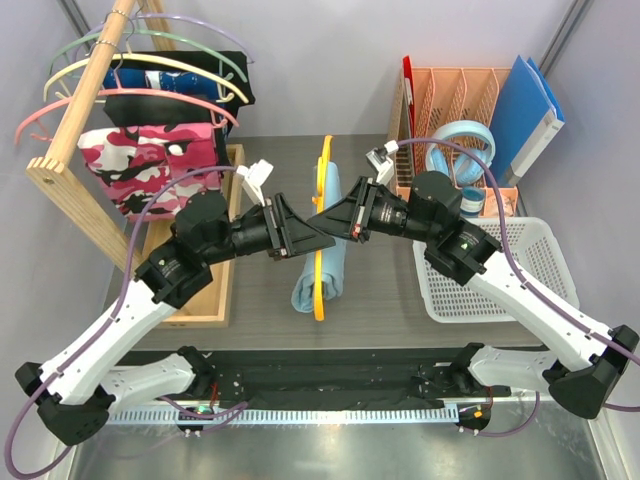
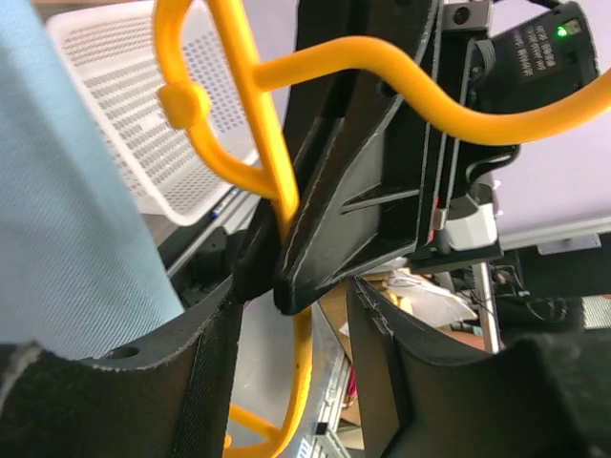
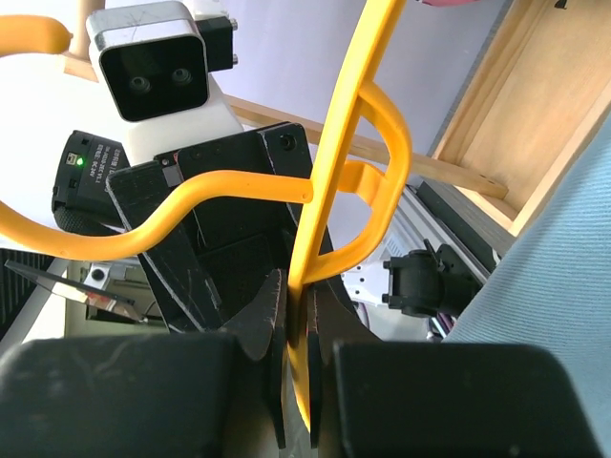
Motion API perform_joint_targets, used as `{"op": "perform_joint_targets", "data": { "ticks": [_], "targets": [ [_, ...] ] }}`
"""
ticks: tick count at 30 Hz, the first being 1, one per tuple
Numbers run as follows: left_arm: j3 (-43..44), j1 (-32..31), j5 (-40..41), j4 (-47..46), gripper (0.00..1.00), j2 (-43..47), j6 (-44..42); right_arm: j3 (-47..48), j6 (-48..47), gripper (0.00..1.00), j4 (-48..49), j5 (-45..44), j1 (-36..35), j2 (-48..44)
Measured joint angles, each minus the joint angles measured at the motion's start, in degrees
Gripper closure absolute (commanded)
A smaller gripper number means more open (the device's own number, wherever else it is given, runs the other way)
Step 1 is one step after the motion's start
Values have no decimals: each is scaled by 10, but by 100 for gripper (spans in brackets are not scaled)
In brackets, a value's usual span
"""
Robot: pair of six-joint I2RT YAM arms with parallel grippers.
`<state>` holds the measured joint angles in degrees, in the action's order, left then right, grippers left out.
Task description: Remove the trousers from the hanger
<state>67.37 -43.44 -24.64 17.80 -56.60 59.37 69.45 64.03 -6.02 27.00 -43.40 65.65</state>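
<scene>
Pressed together on a yellow-orange bar, the right tool (image 3: 298,294) pinches the hanger (image 3: 348,124) close to where its curved hook branches off. The bar runs straight up between the two black fingers (image 3: 263,329). The left tool (image 2: 294,329) faces it from the other side with its jaws spread. The same bar passes down through the gap between them, clear space showing on either side. In the left wrist view the right tool's black finger (image 2: 353,191) meets the hanger directly ahead of the spread jaws.

From above, both tools converge at the middle of the grey surface (image 1: 390,300), where the hanger appears edge-on as a thin line running away from the arms. The sky-blue trousers (image 1: 306,288) lie along it, with cloth showing on both sides of the yellow line. The bulk is bunched at the near end, and a strip lies beside the far end. The cloth fills the left edge of the left wrist view and the right edge of the right wrist view.

A wooden tray (image 1: 215,295) sits to the left, beneath a wooden rack (image 1: 88,130) of hangers carrying a pink camouflage garment (image 1: 140,160) and dark clothes. A white basket (image 1: 535,265) stands to the right, with a file organiser (image 1: 450,90) and blue folder (image 1: 525,110) behind it.
</scene>
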Motion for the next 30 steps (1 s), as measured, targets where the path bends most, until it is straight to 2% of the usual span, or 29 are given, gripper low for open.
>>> {"op": "perform_joint_targets", "data": {
  "ticks": [7, 8, 9, 12, 16, 20, 22, 27, 30],
  "targets": [
    [-15, -4, -24, -47, 79, -15, 40, 0, 6, 99, 13, 6, 1, 0],
    [-16, -5, -28, -49, 86, -15, 46, 0, 5, 98, 16, 4, 1, 0],
    [-17, -7, -29, -54, 100, -15, 51, 0, 5, 97, 17, 4, 1, 0],
    [-19, -8, -31, -69, 100, -15, 62, 1, 4, 86, 23, 4, 1, 3],
    [-17, -8, -25, -67, 100, -16, 76, 2, -11, 56, 25, -8, 2, 3],
    [17, -8, 18, 5, 100, -30, 83, 11, -63, 41, -8, -57, 7, -10],
    [40, -9, 44, 49, 100, -39, 86, 20, -103, 29, -45, -100, 9, -32],
    [99, -9, 83, 108, 100, -66, 88, 33, -180, 14, -122, -213, 11, -94],
    [147, -7, 102, 116, 100, -89, 87, 33, -236, 12, -161, -265, 12, -129]
  ]
}}
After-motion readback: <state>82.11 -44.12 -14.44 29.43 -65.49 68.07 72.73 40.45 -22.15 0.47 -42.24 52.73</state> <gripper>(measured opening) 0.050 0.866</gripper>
